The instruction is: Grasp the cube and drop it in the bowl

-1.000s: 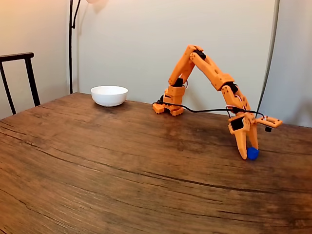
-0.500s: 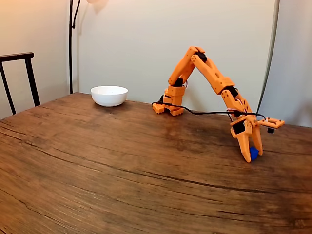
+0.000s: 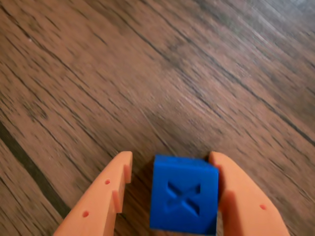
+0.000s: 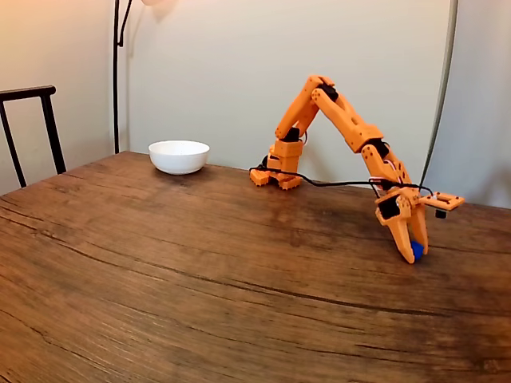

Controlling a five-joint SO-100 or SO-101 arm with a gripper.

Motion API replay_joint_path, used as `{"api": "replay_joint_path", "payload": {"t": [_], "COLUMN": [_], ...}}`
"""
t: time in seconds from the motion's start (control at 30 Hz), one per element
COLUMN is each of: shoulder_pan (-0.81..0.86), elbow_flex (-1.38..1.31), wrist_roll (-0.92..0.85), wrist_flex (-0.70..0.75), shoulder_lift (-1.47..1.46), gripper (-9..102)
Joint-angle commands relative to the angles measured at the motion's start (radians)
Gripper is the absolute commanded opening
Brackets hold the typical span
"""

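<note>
Wrist view: cube (image 3: 184,200) between hand (image 3: 170,162) fingers, right touching, left narrowly apart.

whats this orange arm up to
The orange arm has its gripper down at the wooden table, with the blue cube between its fingers. The right finger touches the cube in the wrist view; a small gap shows on the left. The white bowl sits far across the table.

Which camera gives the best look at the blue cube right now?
The wrist view: the cube appears large between the end effector fingers, showing an X recessed in its face. In the fixed view, only a small blue sliver peeks out behind the fingers.
</note>
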Motion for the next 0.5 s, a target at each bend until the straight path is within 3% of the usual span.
{"api": "replay_joint_path", "payload": {"t": [0.0, 0.47], "shoulder_pan": [-0.009, 0.0], "elbow_flex": [0.0, 0.0], "wrist_roll": [-0.006, -0.011], "wrist_flex": [0.038, 0.044], "shoulder_lift": [-0.006, -0.006], "gripper": [20, 20]}}
